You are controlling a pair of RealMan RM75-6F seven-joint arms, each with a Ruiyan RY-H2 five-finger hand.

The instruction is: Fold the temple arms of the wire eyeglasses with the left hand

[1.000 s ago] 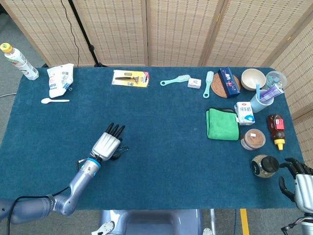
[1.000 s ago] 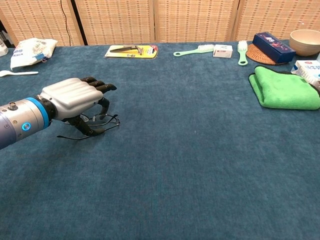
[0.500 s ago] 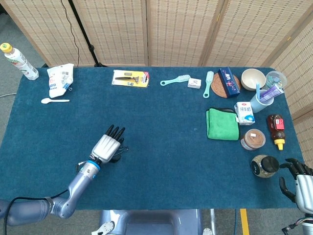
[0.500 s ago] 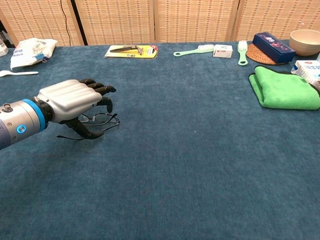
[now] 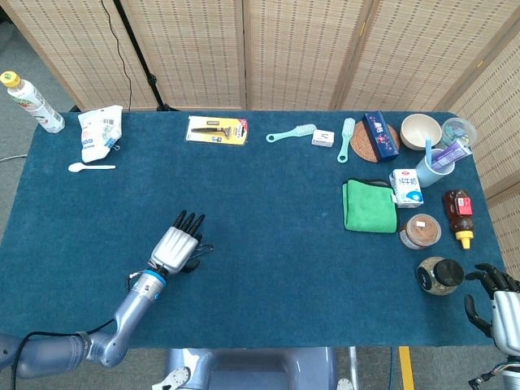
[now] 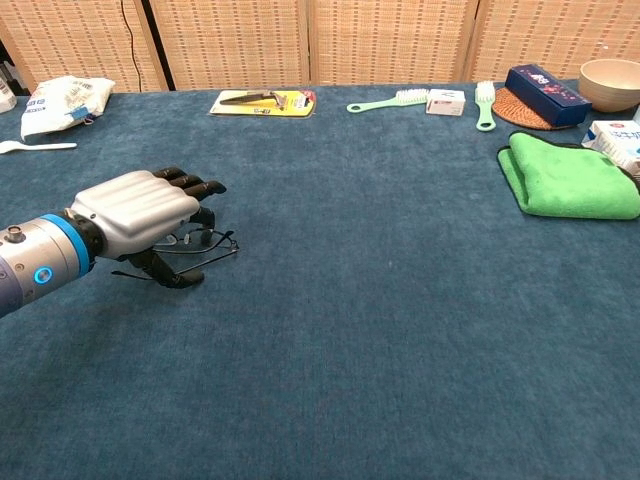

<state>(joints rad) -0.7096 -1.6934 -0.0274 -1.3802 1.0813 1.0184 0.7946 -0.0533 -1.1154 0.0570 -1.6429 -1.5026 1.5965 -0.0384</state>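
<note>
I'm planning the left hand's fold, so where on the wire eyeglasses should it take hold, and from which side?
Probably the thin temple arm trailing toward the robot. The wire eyeglasses lie flat on the cloth under the left hand, lenses away, so coming from above and pinching that arm with the fingers suits their low, flimsy shape.

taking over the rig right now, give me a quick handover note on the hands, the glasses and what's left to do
Left hand: palm down over the wire eyeglasses, fingers curled around them; whether it actually grips the frame cannot be told.
Right hand: off the table's near right corner, beside the dark-lidded jar, fingers apart, holding nothing.
Eyeglasses: lying on the blue table, near left area, lenses toward the centre, a thin temple arm trailing out under the left hand.
Done: left hand is at the glasses.
Left: the temple arms do not look folded yet; fold both with the left hand.
</note>
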